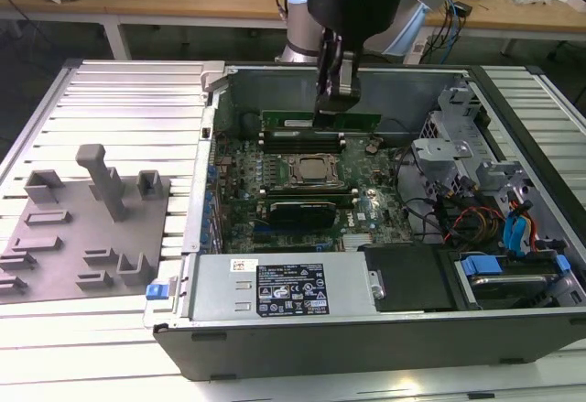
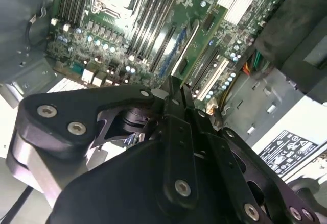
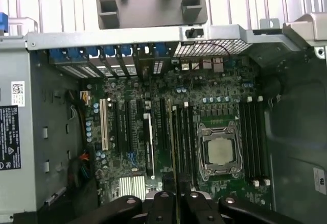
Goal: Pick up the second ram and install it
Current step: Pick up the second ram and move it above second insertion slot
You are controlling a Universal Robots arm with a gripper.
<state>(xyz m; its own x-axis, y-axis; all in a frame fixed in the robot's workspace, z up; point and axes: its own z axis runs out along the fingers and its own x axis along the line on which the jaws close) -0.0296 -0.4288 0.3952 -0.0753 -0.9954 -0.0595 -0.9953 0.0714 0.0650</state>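
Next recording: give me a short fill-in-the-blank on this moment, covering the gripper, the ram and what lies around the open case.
1. The gripper is ____ on the second ram, a thin green stick.
2. The square silver-framed part beside it on the motherboard is the CPU ____.
3. The grey fixture plate lies outside the computer case, on the exterior view's ____.
Missing words: shut; socket; left.
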